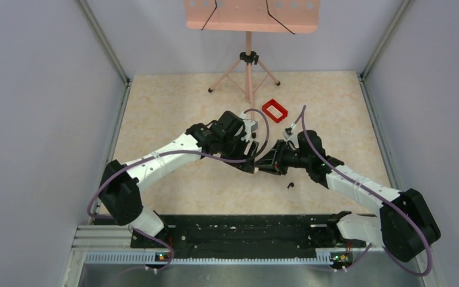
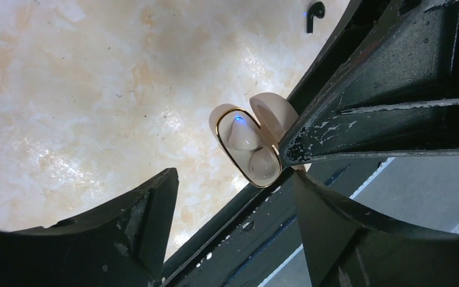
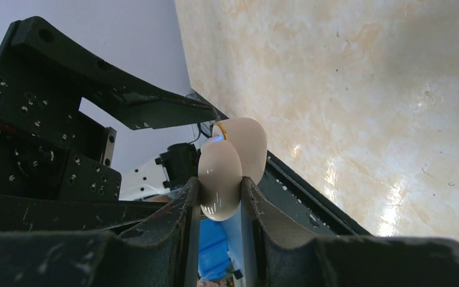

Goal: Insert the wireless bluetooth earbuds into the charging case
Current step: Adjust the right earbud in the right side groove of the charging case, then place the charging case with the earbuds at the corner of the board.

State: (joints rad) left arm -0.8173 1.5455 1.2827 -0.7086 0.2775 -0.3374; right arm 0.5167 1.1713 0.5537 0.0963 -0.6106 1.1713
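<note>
While the right gripper pinches the case, jaws narrow and clamped on its sides, I've got the left gripper just short of it. Its jaws are wide, with nothing between them and no contact with the case.

Case sits mid-workspace where the two arms meet over the table. I can't tell if it touches the surface. It reads cream in both wrist views. The lid is hinged open, there's a gold rim round the body, and a small blue light shows at one end of the rim. Two wells inside, both pale.

From the right wrist it shows as two rounded shells, with the fingers on the nearer one. I can't tell whether that is lid or body.

One earbud, black with a hooked stem, lies on the table beside the right forearm, apart from the case. The left wrist view catches it at the top edge too. I can't make out the second one from any view.

Red tray sits past the grippers, near the feet of the pink stand.

Any branding on case, tray or arms is too small to read. The only marks I get are the gold rim and the blue light.
</note>
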